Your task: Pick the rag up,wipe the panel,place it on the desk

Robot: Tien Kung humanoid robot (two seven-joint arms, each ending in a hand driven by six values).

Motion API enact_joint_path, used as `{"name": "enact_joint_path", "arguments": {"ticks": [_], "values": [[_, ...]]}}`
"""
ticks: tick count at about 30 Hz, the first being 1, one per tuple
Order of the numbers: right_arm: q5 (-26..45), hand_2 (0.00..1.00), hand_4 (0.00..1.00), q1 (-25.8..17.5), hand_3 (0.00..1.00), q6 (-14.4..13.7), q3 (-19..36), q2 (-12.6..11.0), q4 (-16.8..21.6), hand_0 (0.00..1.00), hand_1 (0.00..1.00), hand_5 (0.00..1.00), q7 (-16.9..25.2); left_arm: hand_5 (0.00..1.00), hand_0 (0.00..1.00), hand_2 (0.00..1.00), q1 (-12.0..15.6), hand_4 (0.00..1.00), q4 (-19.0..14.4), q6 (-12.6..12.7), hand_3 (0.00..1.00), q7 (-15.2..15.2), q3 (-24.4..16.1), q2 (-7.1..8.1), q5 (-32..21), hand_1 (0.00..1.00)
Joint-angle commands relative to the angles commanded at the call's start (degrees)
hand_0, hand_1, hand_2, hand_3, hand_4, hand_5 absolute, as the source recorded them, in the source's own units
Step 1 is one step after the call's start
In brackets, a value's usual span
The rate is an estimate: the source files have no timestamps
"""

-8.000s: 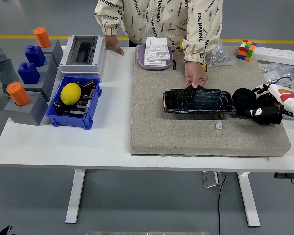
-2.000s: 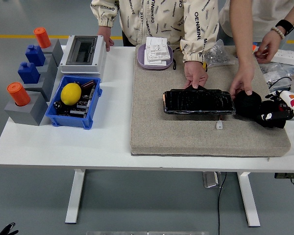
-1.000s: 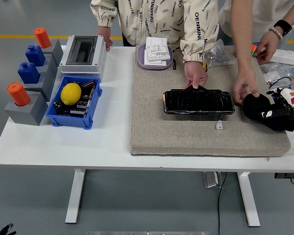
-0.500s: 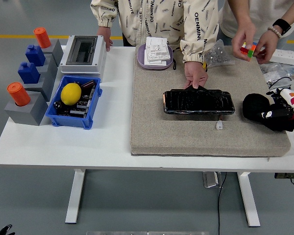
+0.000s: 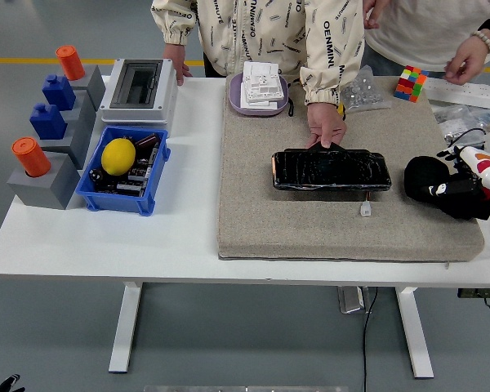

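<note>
Where the right arm comes in at the picture's right edge, the right hand (image 5: 459, 196) lies on the mat (image 5: 343, 220), its black fingers curled about the black rag (image 5: 426, 177); black on black, I cannot tell whether they truly grip it. Rag and hand sit near the mat's right edge, with bare mat in front of them toward the near edge. Just left of the hand, across a short gap, lies the glossy black panel (image 5: 331, 169), lengthwise, with a small white plug (image 5: 365, 209) on a wire at its near right corner. A person's hand (image 5: 326, 126) presses the panel's far edge. Beyond the robot's hand, at the mat's far right corner, stands a cube (image 5: 412, 83); a second person's hand (image 5: 463, 65) hovers just right of it. Left of the panel the mat is bare.
</note>
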Motion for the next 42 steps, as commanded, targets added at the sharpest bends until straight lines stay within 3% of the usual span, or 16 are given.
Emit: {"name": "enact_joint_path", "arguments": {"ticks": [13,14,20,42], "values": [[-0.48,0.838,0.998,-0.31,0.847,-1.36,1.02,0.59,0.05,0.8,0.748,0.488,-0.02,0.582,0.726,0.768,-0.04,0.693,0.0,0.0,0.626,-0.04,-0.39,0.28,0.22,0.717],[-0.53,0.796,0.998,-0.32,0.826,-1.44,1.07,0.65,0.06,0.764,0.721,0.484,-0.08,0.581,0.726,0.767,-0.06,0.693,0.0,-0.03,0.626,-0.08,-0.36,0.27,0.19,0.717],[-0.44,0.77,0.998,-0.75,0.796,-1.98,1.49,1.16,0.31,0.748,0.702,0.481,0.15,0.58,0.726,0.767,-0.18,0.692,0.0,-0.11,0.626,-0.19,-0.39,0.13,0.08,0.717],[0.25,0.712,0.998,-1.83,0.747,-3.39,1.09,1.49,0.33,0.708,0.667,0.456,0.84,0.58,0.726,0.767,-0.3,0.692,0.0,-0.1,0.626,-0.26,-0.54,0.15,-0.05,0.717]]}}
